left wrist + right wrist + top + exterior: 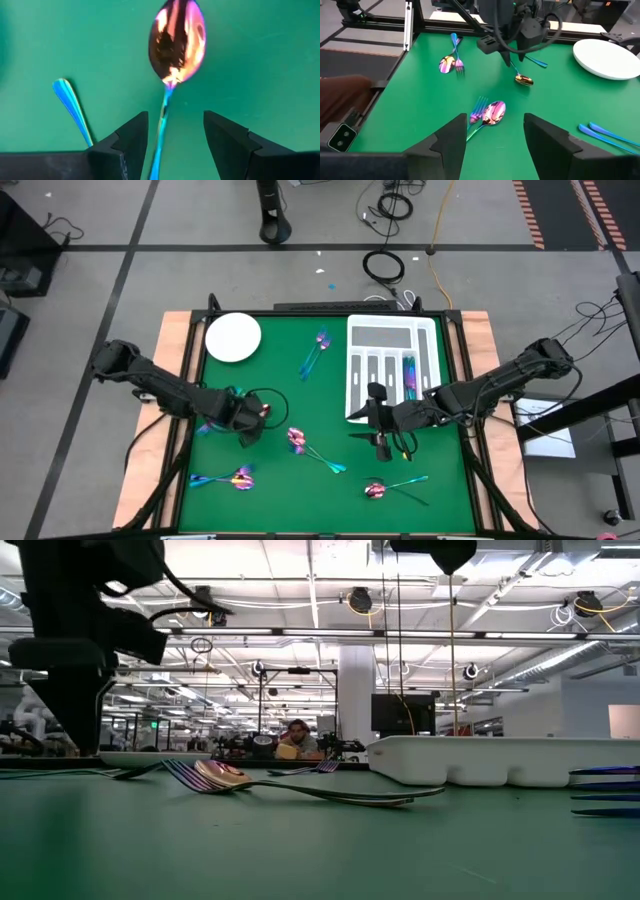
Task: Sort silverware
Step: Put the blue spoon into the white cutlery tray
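My left gripper (250,420) (175,131) is open and points down at the green mat. Its fingers stand on either side of the handle of an iridescent pink spoon (176,42) (263,410) lying on the mat. I cannot see them touch it. A second, blue handle end (70,105) lies beside it. My right gripper (372,420) (492,137) is open and empty, above the mat by the white tray's near left corner. A fork and spoon pair (487,112) (298,440) lies ahead of it. Some silverware (408,372) lies in the tray.
The white compartmented tray (360,360) stands at the far right and a round white plate (233,337) at the far left. Other silverware pairs lie at the far middle (315,355), near left (238,477) and near right (380,488). A fork and spoon pair lies in the middle.
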`<state>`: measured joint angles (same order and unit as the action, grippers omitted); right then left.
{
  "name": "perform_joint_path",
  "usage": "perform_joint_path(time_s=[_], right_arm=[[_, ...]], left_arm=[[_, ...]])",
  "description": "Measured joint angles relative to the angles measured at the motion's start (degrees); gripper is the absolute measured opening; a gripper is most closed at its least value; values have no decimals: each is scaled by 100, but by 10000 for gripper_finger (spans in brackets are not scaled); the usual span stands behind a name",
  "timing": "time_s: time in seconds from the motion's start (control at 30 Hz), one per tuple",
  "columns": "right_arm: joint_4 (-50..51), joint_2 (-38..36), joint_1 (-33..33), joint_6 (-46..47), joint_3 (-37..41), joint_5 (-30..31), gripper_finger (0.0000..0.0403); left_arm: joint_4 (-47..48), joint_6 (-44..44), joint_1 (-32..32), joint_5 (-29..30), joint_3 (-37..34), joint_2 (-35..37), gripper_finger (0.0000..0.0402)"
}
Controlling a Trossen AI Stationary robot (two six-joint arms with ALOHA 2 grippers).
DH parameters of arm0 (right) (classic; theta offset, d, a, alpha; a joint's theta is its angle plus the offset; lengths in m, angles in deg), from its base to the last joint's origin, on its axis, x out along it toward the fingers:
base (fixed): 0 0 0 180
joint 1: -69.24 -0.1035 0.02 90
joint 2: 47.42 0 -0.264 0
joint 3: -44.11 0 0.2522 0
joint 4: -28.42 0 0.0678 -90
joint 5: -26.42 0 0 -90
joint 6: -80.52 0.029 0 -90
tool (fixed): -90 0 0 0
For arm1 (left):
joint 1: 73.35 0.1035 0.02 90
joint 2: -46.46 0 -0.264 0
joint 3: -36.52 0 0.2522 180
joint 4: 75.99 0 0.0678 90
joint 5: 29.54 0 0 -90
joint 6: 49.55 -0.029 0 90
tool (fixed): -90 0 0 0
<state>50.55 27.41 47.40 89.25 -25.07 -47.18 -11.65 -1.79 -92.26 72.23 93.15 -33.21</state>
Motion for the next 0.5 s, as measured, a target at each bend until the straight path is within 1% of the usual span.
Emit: perform_joint_path(time_s=[0.23, 0.5], right_arm=[[1, 0, 0, -40, 0, 0, 185], [10, 2, 0, -42, 0, 0, 185]], left_arm=[[-61, -523, 583, -344, -135, -1, 194], [-226, -674, 626, -367, -152, -1, 194]])
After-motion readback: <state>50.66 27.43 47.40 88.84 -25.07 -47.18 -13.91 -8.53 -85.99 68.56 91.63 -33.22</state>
